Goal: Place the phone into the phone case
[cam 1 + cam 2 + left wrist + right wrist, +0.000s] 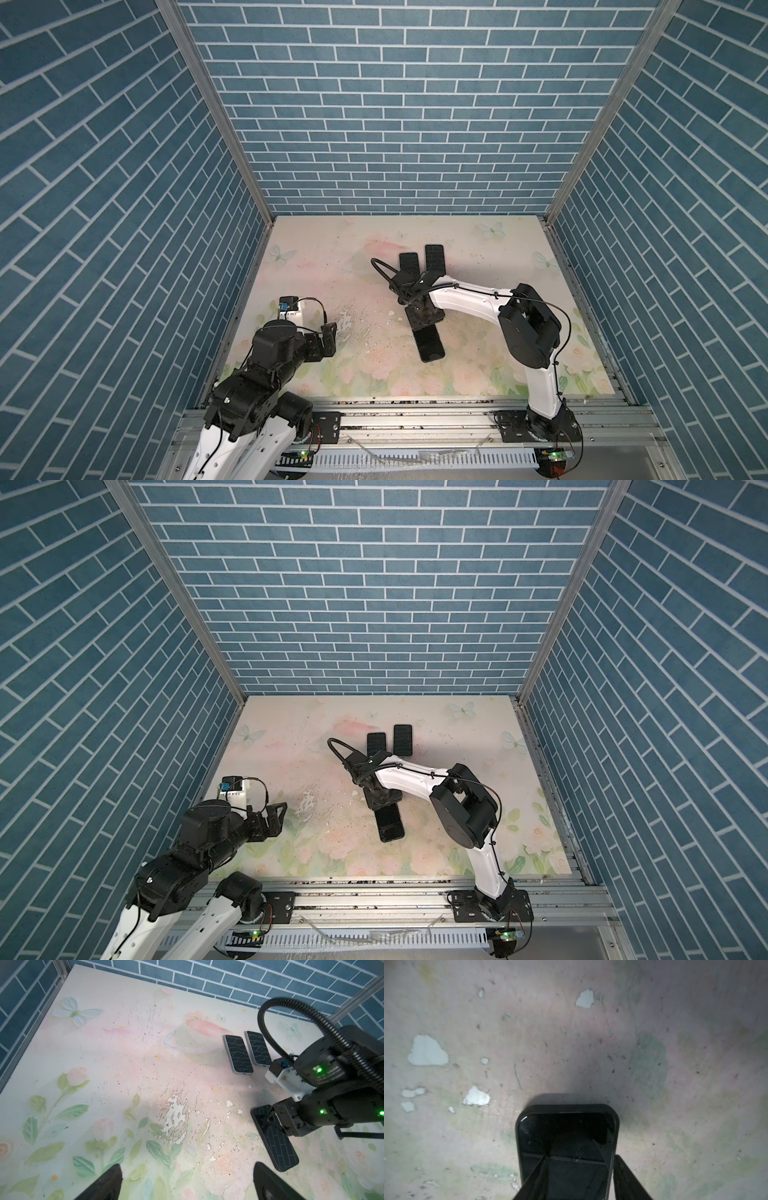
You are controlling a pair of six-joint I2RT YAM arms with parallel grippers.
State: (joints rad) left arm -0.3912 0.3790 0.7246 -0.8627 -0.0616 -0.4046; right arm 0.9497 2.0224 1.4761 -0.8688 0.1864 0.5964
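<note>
Table: floral print, flaking mid-frame.
Left gripper: jaws wide, empty, lower left in both top views.
Right gripper: jaws half apart, clamping nothing you can see.
Phone case: flat on table, centre of both top views.
Phone: inside case rim, under the right fingers; seating depth unclear.
Risk: if you press off-centre, a corner pops out or the case skids.

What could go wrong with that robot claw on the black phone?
1. The right gripper is at one end of the phone; pressing there might lift the other end out of the case.
2. One finger shows over the glossy screen and could slip.
3. The two other phones lie close by; a swing might knock them.
</note>
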